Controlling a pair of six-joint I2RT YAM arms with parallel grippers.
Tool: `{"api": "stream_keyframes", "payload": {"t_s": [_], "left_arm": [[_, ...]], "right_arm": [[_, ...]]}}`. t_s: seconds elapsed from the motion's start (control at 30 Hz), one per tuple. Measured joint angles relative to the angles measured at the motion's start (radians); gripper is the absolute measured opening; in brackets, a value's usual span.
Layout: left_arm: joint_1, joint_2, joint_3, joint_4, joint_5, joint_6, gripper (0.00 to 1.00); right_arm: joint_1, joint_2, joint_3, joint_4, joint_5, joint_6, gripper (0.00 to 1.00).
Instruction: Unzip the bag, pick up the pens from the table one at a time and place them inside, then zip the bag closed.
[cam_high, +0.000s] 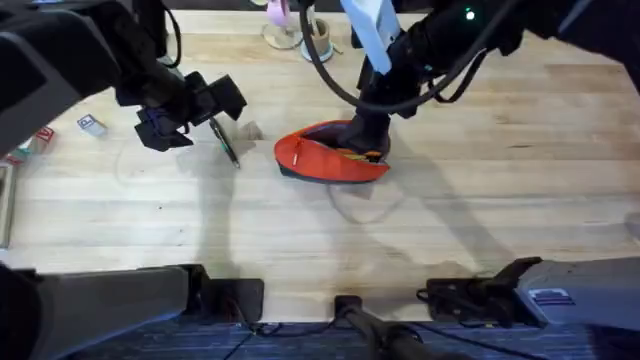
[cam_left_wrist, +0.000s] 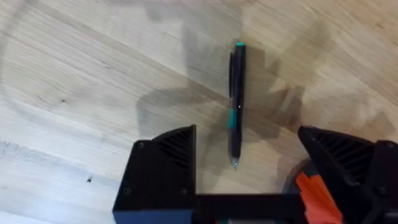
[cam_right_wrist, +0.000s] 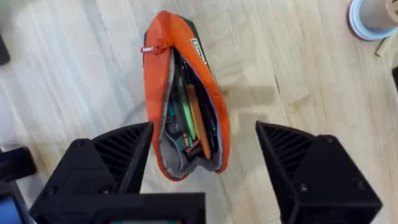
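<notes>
Left of centre on the desk (cam_high: 480, 200), a slim, light, rigid pen (cam_left_wrist: 236, 106) lies flat below the spread left hand (cam_left_wrist: 249, 165), likely to roll unless pinched mid-barrel.

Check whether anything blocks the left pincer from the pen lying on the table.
Nothing visible does. The left pincer is open above the pen, which lies alone on bare table. The bag sits apart, unzipped, under the right pincer.
</notes>
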Motion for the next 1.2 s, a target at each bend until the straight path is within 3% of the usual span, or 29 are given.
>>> {"api": "stream_keyframes", "payload": {"t_s": [0.43,0.8,0.9,1.0,1.1,1.13,1.2], "left_arm": [[-0.097,0.173,0.001,0.067,-0.067,-0.037,0.993],[-0.104,0.189,0.014,0.052,-0.106,-0.072,0.971],[-0.103,0.191,0.014,0.048,-0.122,-0.075,0.809],[-0.098,0.193,0.014,0.048,-0.135,-0.080,0.431],[-0.098,0.193,0.014,0.053,-0.136,-0.081,0.147],[-0.098,0.193,0.015,0.054,-0.137,-0.080,0.077],[-0.098,0.193,0.016,0.055,-0.137,-0.080,0.052]], "right_arm": [[0.000,0.000,0.000,0.001,0.000,0.000,0.997],[0.000,0.000,0.000,0.023,0.000,0.000,0.997],[0.000,0.000,0.000,0.030,0.000,0.000,0.997],[0.000,0.000,0.000,0.032,0.000,0.000,0.997],[0.000,0.000,0.000,0.031,0.000,0.000,0.997],[0.000,0.000,0.000,0.029,0.000,0.000,0.997],[0.000,0.000,0.000,0.026,0.000,0.000,0.997]]}}
